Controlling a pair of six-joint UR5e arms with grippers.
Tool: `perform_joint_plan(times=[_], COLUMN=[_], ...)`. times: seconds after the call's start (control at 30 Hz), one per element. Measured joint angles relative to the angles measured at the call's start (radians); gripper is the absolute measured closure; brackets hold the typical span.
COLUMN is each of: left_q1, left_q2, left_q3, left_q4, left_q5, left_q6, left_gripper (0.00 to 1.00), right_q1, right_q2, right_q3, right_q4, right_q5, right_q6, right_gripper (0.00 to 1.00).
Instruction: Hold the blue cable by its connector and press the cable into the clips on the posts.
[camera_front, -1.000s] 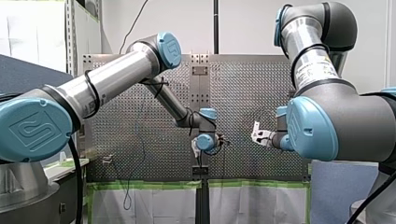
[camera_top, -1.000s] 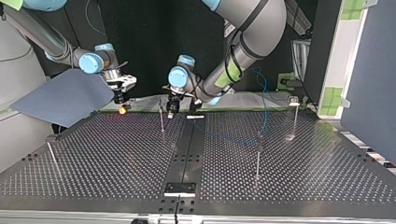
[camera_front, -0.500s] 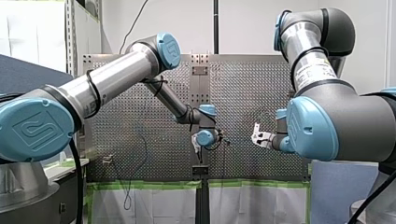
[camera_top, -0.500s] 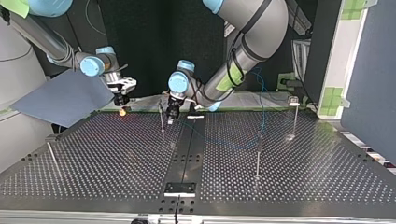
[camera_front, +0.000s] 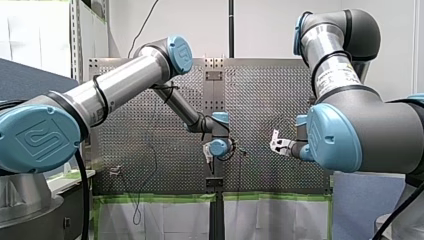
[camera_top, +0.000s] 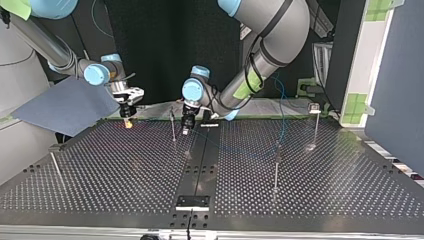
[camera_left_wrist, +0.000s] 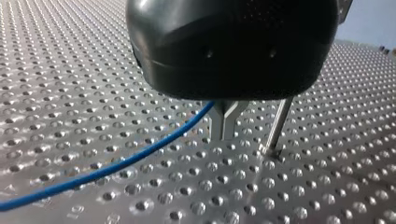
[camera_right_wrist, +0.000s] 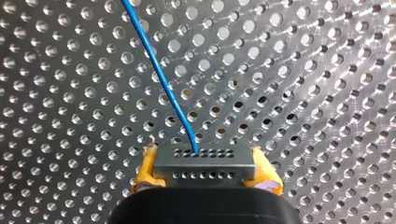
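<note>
Seen from across the perforated table (camera_top: 100, 165), the robot's right gripper (camera_top: 128, 120) hangs at the far edge, left of centre. Its yellow pads (camera_right_wrist: 144, 171) are clamped on the grey connector (camera_right_wrist: 204, 170) of the blue cable (camera_right_wrist: 159, 70). Near the middle of that edge the left gripper (camera_left_wrist: 224, 133) stands just beside a thin post (camera_left_wrist: 279, 123), its metal fingertips together and the cable running into the fork above them. Farther right, the cable sags across the table past another post (camera_top: 276, 167).
</note>
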Motion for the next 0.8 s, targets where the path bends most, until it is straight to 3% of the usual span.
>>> perform_joint_plan(times=[0.13, 0.2, 0.27, 0.3, 0.37, 0.4, 0.47, 0.8], left_q1=[0.005, 0.007, 0.01, 0.011, 0.013, 0.013, 0.013, -0.027], left_q2=[0.0, 0.0, 0.0, 0.0, 0.0, 0.0, 0.001, 0.001], left_q3=[0.0, 0.0, 0.0, 0.0, 0.0, 0.0, 0.0, 0.0], left_q4=[-0.001, -0.003, -0.008, -0.013, -0.029, -0.036, -0.052, -0.14], left_q5=[-0.01, -0.016, -0.025, -0.029, -0.036, -0.038, -0.047, -0.097], left_q6=[0.008, 0.019, 0.034, 0.042, 0.062, 0.07, 0.088, 0.176], left_gripper=[1.0, 0.95, 0.73, 0.73, 0.43, 0.43, 0.02, 0.0], right_q1=[-0.001, -0.002, -0.003, -0.004, -0.005, -0.006, -0.006, -0.017], right_q2=[0.001, 0.001, 0.002, 0.002, 0.002, 0.002, 0.002, 0.004], right_q3=[-0.003, -0.003, -0.004, -0.005, -0.005, -0.005, -0.005, -0.006], right_q4=[0.002, 0.003, 0.004, 0.004, 0.003, 0.003, 0.003, 0.004], right_q5=[0.0, 0.0, 0.0, 0.0, 0.0, 0.0, 0.0, -0.029], right_q6=[0.001, 0.001, 0.001, 0.002, 0.005, 0.006, 0.008, 0.024], right_gripper=[1.0, 1.0, 1.0, 1.0, 1.0, 1.0, 1.0, 1.0])
